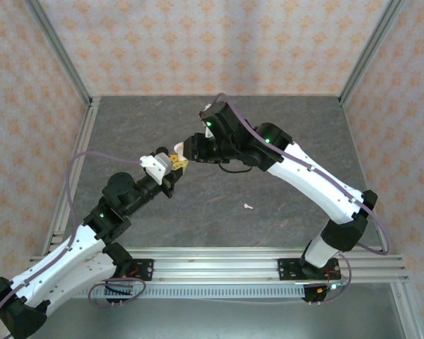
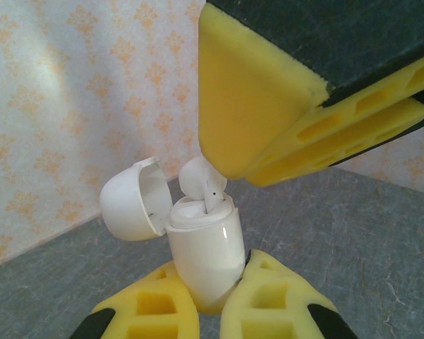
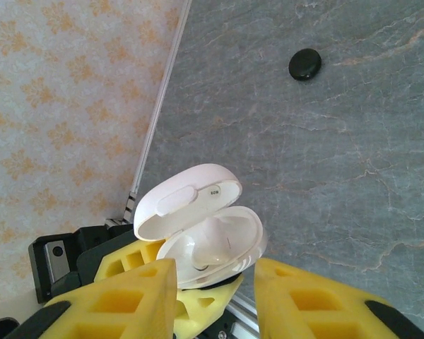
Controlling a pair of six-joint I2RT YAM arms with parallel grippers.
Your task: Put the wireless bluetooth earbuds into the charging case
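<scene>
Nearest the lens in the left wrist view, the yellow pads of the left end effector are clamped on the lower body of the case, holding it upright and, as far as we can judge, clear of the counter. Its lid is swung back on the hinge. One bud stands stem-down in a well, and its head looks proud of the rim, so we doubt it is fully seated. The right end effector hovers just above the case with its jaws apart and nothing between them. The second bud lies on the counter, well apart from both arms, and a black disc sits farther off. We judge the case to be light, hard and glossy, a rounded shell that could slip or twist under a firm pinch. The low grip on its flanks, away from the lid and hinge, suits it. The buds look tiny, smooth and almost weightless. We would pinch the loose one gently across its head and leave the stem free to enter the well. A hard squeeze might shoot it away.
</scene>
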